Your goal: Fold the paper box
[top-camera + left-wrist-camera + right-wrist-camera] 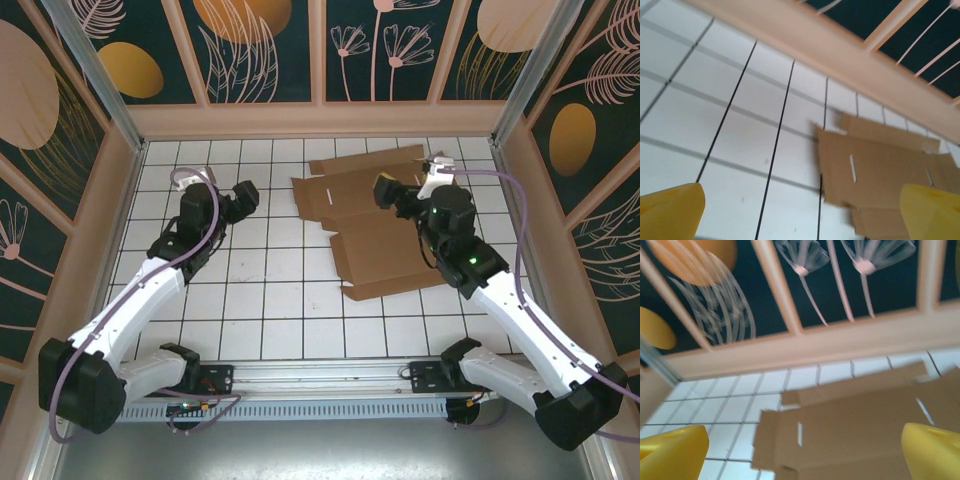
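you had a white tiled floor [265,300] with dark grid lines under the workspace. around it stood dark panels [265,60] painted with pale flowers and orange ovals, framed in light wood [320,120].

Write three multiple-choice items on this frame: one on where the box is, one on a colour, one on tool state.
1. Where does the paper box lie?
A. by the left arm's base
B. flat on the tiled table, right of centre
C. propped against the back wall

2. What colour are the fingertips of the left tool?
A. black
B. red
C. yellow

3. How do the left tool and the right tool stand?
A. both open, holding nothing
B. both shut
C. right shut on the box

Answers:
1 B: the brown blank lies flat, right of the table's middle.
2 C: yellow tips frame the left wrist view.
3 A: in each wrist view the tips stand wide apart with nothing between them.
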